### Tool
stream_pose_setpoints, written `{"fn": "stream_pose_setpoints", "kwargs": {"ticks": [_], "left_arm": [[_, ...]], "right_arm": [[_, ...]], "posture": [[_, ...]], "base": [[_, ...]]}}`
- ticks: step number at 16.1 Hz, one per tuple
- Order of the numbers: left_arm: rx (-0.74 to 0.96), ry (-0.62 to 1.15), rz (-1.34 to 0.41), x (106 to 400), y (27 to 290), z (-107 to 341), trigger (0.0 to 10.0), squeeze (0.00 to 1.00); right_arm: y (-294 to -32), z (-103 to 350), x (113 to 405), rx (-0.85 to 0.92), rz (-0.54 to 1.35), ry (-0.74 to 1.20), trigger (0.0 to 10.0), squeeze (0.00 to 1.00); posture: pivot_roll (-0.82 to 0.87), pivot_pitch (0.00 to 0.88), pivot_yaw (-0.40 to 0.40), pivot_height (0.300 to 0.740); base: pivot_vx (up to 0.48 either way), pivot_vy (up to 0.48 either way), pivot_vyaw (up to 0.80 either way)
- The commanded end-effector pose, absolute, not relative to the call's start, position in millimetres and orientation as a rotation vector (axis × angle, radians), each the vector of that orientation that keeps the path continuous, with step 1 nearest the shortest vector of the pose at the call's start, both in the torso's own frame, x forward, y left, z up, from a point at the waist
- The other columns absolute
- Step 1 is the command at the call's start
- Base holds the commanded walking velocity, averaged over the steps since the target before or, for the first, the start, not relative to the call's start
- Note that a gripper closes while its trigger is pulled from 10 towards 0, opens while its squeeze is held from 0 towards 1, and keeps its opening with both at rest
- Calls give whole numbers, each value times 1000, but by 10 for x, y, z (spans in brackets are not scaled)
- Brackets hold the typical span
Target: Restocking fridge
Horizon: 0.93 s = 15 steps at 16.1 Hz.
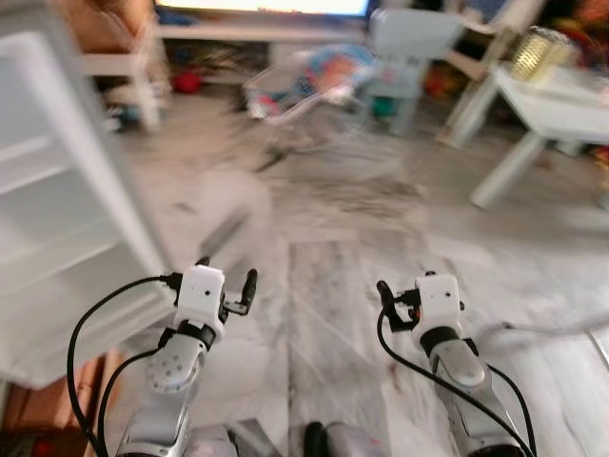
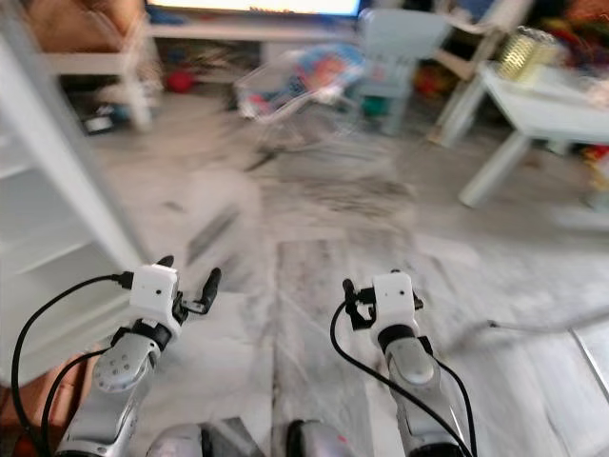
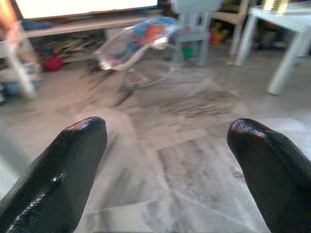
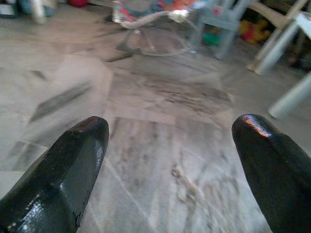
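- The left gripper (image 1: 226,278) has its two long black fingers (image 3: 58,170) spread wide apart with nothing between them, only grey marbled floor tile (image 3: 194,165) beyond the tips.
- The right gripper (image 1: 400,290) is likewise parted and empty, its fingertips (image 4: 272,160) framing the same pale floor.
- Just beside the left gripper, on its outer side, stands the open white fridge door with moulded shelves (image 1: 57,219); its shelves look bare from here.
- Well ahead of both grippers lie a colourful baby bouncer seat on a wire frame (image 1: 304,81) and a small grey-blue plastic chair (image 1: 404,52).
- Ahead and off to the right gripper's outer side stands a low white table (image 1: 561,109) bearing a shiny gold-patterned tin (image 1: 538,49), possibly stock to fetch, though blur hides what it is.
- Judged step: moving between fridge and supplies, hands free.
- Next move calls for walking to the table, steadying, then closing on an item.
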<state>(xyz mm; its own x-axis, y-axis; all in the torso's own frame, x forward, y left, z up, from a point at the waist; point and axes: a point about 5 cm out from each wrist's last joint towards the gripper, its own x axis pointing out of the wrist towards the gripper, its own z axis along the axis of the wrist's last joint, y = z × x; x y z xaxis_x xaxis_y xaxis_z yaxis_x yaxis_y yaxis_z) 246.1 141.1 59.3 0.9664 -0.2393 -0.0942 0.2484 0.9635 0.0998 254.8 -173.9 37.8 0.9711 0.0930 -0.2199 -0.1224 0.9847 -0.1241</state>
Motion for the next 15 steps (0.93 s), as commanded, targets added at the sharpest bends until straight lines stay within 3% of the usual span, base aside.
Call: {"fn": "stream_pose_setpoints", "kwargs": {"ticks": [1,4,15], "left_arm": [[119,84,-259,2432,1411,609,10000,0],[123,90,-252,2419,1444,590,10000,0],[93,64,-182,2487,1489,621,10000,0]], "right_arm": [[-1762,416,2577,-138,102,195,10000,0],[-1766,474,2631,-137,92,164,10000,0],[-1762,500,2596,-61,46,124,10000,0]], "posture": [[147,122,-79,740],[139,116,-79,740],[122,43,-68,740]], "base": [[0,0,-800],[81,0,-800],[299,0,-800]]}}
